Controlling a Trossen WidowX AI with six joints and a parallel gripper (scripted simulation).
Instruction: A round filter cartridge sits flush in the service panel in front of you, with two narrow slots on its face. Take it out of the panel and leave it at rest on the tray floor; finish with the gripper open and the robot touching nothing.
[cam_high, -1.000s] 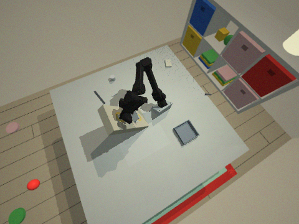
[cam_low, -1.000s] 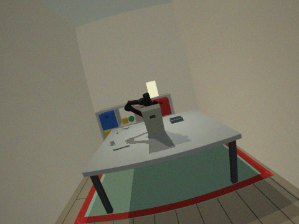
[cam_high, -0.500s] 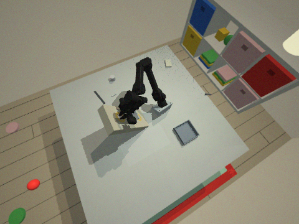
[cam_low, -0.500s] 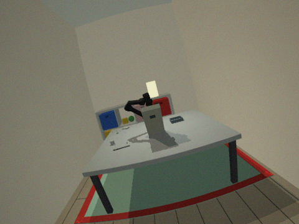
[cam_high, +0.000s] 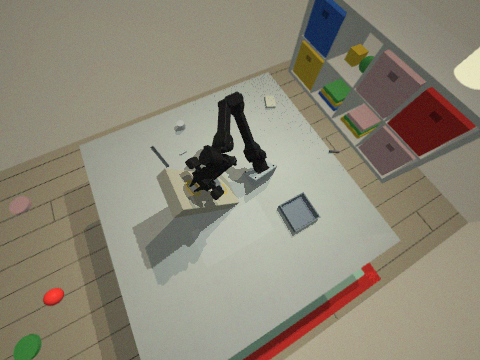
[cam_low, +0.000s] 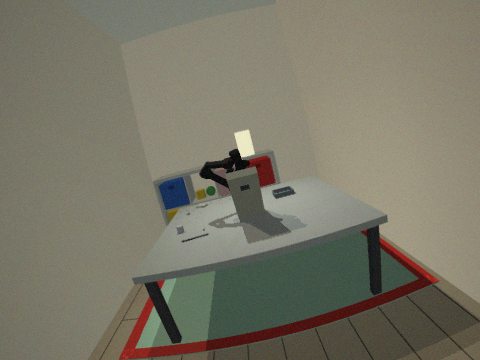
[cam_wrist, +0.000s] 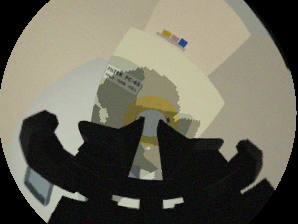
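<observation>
Currently pinching the filter cartridge with the gripper, inside the yellow ring.
Looking to be in the service panel at this point, toward the left edge of the counter in the top view; impossible to tell whether raised at all, or how deep in the slots. Probably at the loosening or drawing-out step. Could slip off the face if gripped too shallowly; could jam against the ring if pulled askew, or if not yet freed by a turn. Then a carry toward the right edge, to the tray: could clip the wall if brought in low, or tip and roll if let go high.
</observation>
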